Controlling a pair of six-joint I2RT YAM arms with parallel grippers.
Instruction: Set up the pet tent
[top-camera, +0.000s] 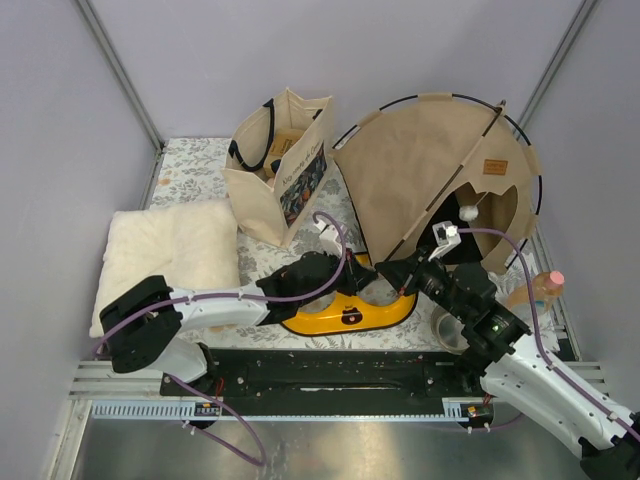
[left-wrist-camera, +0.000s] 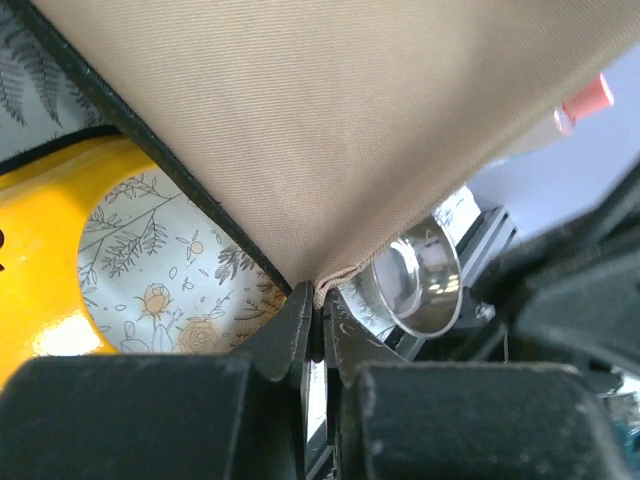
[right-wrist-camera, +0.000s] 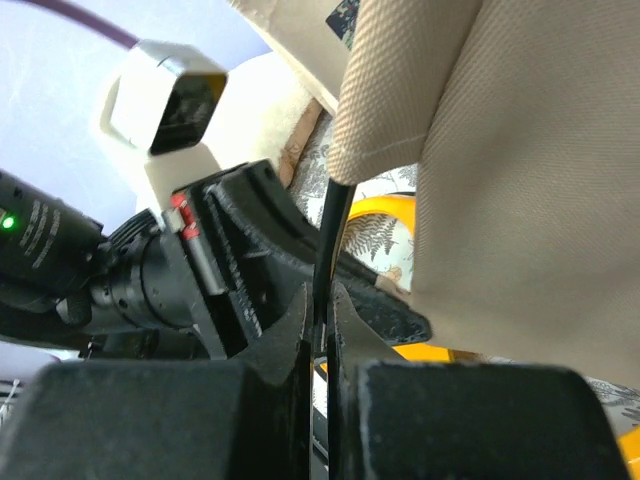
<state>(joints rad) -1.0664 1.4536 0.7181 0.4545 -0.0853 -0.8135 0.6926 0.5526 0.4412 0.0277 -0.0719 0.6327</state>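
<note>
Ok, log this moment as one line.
left end effector: shut on pet tent corner | right end effector: shut on black pole

Left gripper (top-camera: 368, 273) and right gripper (top-camera: 398, 272) meet at the pet tent (top-camera: 420, 160), at its near corner; tote bag (top-camera: 278, 165) sits beyond, to their left.

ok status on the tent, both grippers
Left gripper shut on pet tent canvas corner. Right gripper shut on its black pole. Tote bag close beside tent.

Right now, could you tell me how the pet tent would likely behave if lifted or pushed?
The pet tent is probably light and floppy: thin canvas, pinched at one corner by the left gripper. The thin black pole in the right gripper likely flexes. Standing tall, it may tip if pushed.
</note>
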